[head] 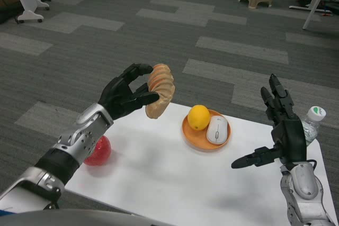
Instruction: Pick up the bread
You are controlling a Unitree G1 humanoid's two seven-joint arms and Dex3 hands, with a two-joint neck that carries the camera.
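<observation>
Your left hand (126,96) has the bread (160,90) gripped, fingers wrapped around its left side, and it's lifted clear off the white table (175,183), hanging up over the far left edge. The bread sits just right of the palm, standing roughly upright. Your right hand (279,130) holds nothing, fingers spread, raised over the table's right side. An orange plate (197,137) holds an orange (198,117) and a white mouse (217,129); there's a red apple (98,151) by your left forearm and a bottle (312,121) behind your right hand.

No readable text; bottle (311,123) label too small, maybe.
</observation>
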